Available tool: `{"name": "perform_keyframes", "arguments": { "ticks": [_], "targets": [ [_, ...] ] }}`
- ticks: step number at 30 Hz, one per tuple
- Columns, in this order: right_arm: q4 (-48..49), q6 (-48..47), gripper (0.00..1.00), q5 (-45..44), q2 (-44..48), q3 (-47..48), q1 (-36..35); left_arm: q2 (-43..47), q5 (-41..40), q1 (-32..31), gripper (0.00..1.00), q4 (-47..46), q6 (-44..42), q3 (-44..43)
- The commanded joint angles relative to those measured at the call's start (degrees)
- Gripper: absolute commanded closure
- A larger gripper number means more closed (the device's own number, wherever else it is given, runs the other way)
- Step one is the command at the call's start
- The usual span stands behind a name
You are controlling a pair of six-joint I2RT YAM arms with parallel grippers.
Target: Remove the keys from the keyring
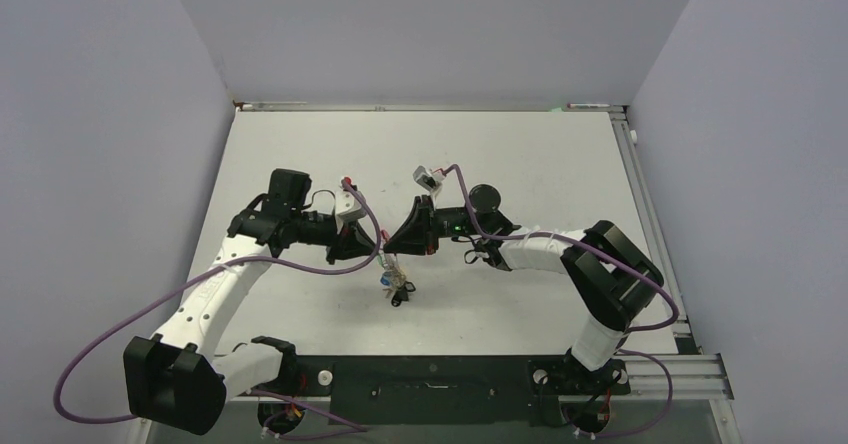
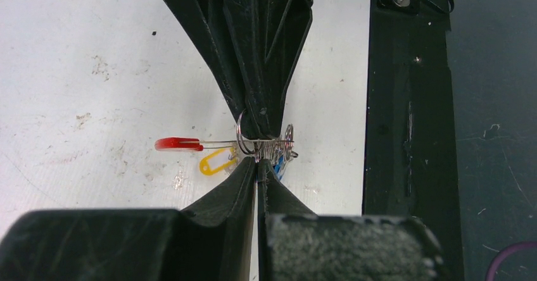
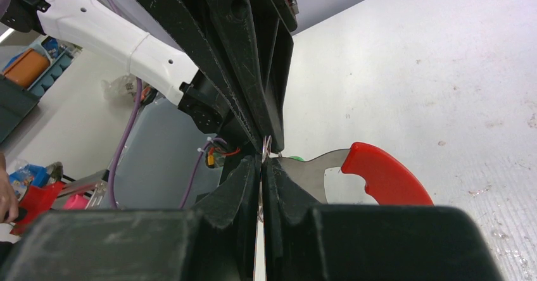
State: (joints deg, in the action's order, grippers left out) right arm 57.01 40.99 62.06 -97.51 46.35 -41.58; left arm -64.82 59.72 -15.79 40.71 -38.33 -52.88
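The keyring, a grey crescent with a red arc (image 3: pixel 380 173), hangs in the air between both grippers. In the left wrist view it is edge-on, with its red end (image 2: pixel 178 143) pointing left. My left gripper (image 2: pixel 258 165) is shut, its tips pinching the keyring's thin edge from below. My right gripper (image 3: pixel 263 161) is shut on a small wire ring (image 2: pixel 243 135) threaded on the keyring. The keys (image 1: pixel 395 284) dangle below the two grippers (image 1: pixel 388 249). A yellow tag (image 2: pixel 215 163), a blue tag (image 2: pixel 278 164) and a green bit (image 3: pixel 297 159) show.
The white table (image 1: pixel 500 164) lies under the arms, with grey walls on three sides. A black strip (image 2: pixel 405 135) runs along the near table edge. Purple cables (image 1: pixel 300 264) loop by the left arm. A metal rail (image 1: pixel 645 194) lines the right edge.
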Motion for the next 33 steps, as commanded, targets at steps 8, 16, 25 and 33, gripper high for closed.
{"name": "perform_keyframes", "arguments": {
  "ticks": [8,16,25,33],
  "targets": [
    [12.2,2.9,0.95,-4.4,-0.3,-0.1,-0.2,0.6,1.0,-1.3,1.00,-9.8,10.3,3.2],
    [12.5,1.3,0.95,-1.6,0.8,-0.1,0.9,1.1,6.4,4.4,0.78,-8.9,14.4,1.2],
    [9.2,-3.5,0.95,0.8,2.9,0.2,0.7,1.0,15.5,9.6,0.64,-25.4,32.4,3.8],
    [10.5,-2.7,0.95,0.4,2.6,0.2,0.5,1.1,15.3,8.2,0.65,-39.7,45.6,9.3]
  ]
}}
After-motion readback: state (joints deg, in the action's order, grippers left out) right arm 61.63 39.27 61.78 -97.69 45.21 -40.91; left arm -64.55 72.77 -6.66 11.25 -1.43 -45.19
